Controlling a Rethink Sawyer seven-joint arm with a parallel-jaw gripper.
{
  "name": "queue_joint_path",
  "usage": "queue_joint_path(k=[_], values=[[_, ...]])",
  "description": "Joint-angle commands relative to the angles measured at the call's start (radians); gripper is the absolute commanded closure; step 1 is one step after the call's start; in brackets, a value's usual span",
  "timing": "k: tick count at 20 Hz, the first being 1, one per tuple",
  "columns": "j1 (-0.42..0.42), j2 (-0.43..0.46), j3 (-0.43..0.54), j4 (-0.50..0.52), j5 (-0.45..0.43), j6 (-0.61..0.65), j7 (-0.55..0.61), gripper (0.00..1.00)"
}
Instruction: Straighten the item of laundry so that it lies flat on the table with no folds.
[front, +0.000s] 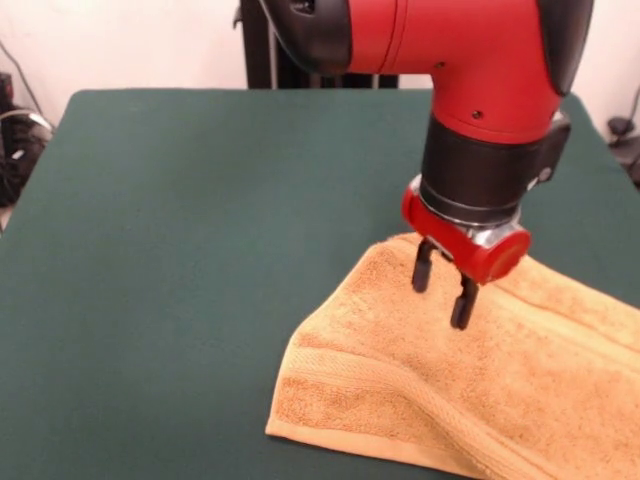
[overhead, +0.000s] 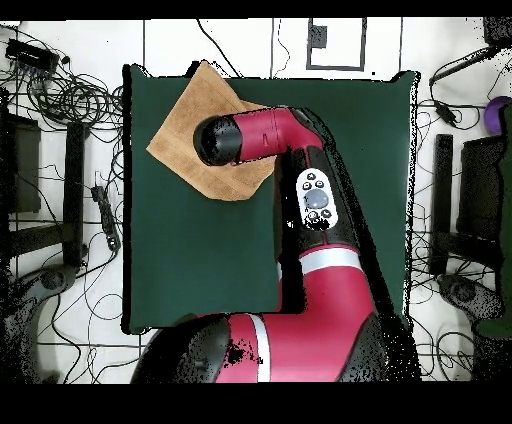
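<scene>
Hanging over the towel (front: 470, 375), the pincer (front: 442, 288) points straight down from the red and black arm (front: 470, 60), and its two black fingers (front: 423, 266) stand apart with a clear gap between them, so it is released and grips nothing. In the front view the fingertips sit just above the cloth, or perhaps brush it; I cannot tell which.

The golden-orange towel lies at the near right of the dark green tabletop (front: 180, 280) in the front view, running off the right and bottom edges of the picture. It is not flat: a soft ridge runs along its near side, and a woven band follows the hem beside that ridge. The near-left corner of the towel rests on the felt, well apart from the left edge of the tabletop.

In the overhead view the towel (overhead: 185, 135) sits turned like a diamond at the upper left corner of the tabletop (overhead: 200, 270), with one corner poking just past the top edge. The arm's dark wrist end (overhead: 215, 140) covers the middle of the cloth, so the pincer itself is hidden from above. The rest of the arm sweeps across the right half of the tabletop. Cables (overhead: 60, 95) lie on the floor (overhead: 110, 360) to the left.
</scene>
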Motion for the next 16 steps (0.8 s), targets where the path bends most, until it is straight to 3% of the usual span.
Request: queue_joint_path(k=[1,3,6,16], values=[[0.008,-0.008,0.069,0.166,0.089,0.139,-0.119,0.00],[0.017,-0.009,0.050,0.170,0.083,0.140,-0.127,0.00],[0.011,0.019,0.033,0.140,0.035,0.198,-0.237,0.00],[-0.004,-0.030,0.011,0.305,0.066,0.189,-0.154,0.00]])
